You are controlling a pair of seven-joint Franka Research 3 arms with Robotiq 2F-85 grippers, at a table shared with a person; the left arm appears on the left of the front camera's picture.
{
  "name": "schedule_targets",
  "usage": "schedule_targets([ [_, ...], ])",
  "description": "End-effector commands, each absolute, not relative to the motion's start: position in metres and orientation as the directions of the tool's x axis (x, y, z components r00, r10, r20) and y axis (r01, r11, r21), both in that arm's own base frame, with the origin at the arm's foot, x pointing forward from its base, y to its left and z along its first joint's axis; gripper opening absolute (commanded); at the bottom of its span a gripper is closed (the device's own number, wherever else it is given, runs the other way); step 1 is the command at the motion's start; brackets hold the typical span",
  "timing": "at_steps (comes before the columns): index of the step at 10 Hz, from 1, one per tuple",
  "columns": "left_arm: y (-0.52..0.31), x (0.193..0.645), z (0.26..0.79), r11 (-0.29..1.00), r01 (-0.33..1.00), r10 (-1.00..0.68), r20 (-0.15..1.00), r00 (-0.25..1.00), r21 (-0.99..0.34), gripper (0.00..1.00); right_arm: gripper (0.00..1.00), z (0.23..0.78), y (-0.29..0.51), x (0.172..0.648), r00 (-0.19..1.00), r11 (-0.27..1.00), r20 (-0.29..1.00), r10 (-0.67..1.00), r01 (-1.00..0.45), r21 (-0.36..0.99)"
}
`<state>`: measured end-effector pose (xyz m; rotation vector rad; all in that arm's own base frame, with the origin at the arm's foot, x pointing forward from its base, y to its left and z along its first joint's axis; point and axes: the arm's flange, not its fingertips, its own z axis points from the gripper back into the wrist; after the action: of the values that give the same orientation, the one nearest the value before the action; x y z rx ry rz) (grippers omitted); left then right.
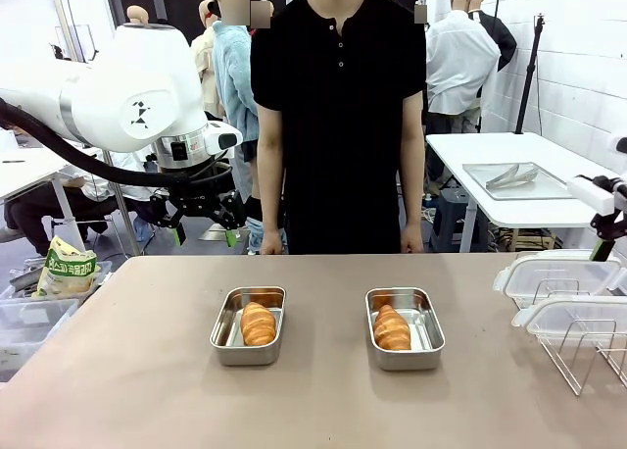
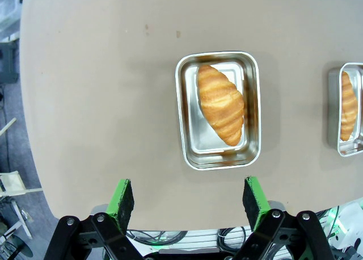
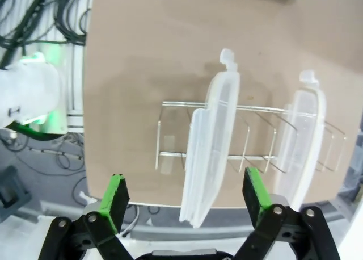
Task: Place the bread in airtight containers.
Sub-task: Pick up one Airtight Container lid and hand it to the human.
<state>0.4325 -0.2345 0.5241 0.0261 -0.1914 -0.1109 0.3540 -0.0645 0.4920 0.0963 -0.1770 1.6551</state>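
We start with the two croissants. The left croissant [image 1: 259, 324] and the right croissant [image 1: 392, 327] are golden-brown, with ridged, glossy crusts and tapered ends. Each lies flat in its own tub, its long axis running near to far along the tub's longer side. The right one is slightly skewed, its far tip leaning left. In the left wrist view the left croissant [image 2: 220, 104] sits on a diagonal across the tub floor.

The left container [image 1: 223, 331] and the right container [image 1: 431, 336] are shallow rectangular stainless-steel tubs with rounded corners and rolled rims. Both are uncovered, and their shiny walls mirror the bread. They stand side by side, well apart, in the middle of the matte tan table [image 1: 127, 371].

At the right edge of the table, two clear plastic lids [image 1: 558, 273] stand on edge in a thin wire rack [image 1: 583, 356]. In the right wrist view we see both lids, each with a small tab at its end, slotted between the wires.

The left gripper [image 1: 205, 235] hangs above the far left of the table, its jaws spread wide and empty. From its wrist we see the left gripper [image 2: 188, 198] looking down on the left container [image 2: 184, 112]. The right gripper [image 3: 184, 198] is also spread and grasps nothing, poised over the rack.

A person in a black shirt [image 1: 338, 96] stands at the far side, arms down.
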Motion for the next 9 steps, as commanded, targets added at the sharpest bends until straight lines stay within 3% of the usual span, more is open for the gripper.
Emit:
schedule_targets([
  [1, -0.233, 0.431, 0.526, 0.994, 0.107, -0.111, 0.19, 0.975, 0.035, 1.0, 1.0, 0.471, -0.064, 0.364, -0.105, -0.094, 0.14, 0.985, -0.992, -0.083],
  [9, -0.233, 0.431, 0.526, 0.994, 0.107, -0.111, 0.19, 0.975, 0.035, 1.0, 1.0, 0.435, -0.07, 0.38, -0.09, -0.088, 0.194, 0.977, -0.996, -0.019],
])
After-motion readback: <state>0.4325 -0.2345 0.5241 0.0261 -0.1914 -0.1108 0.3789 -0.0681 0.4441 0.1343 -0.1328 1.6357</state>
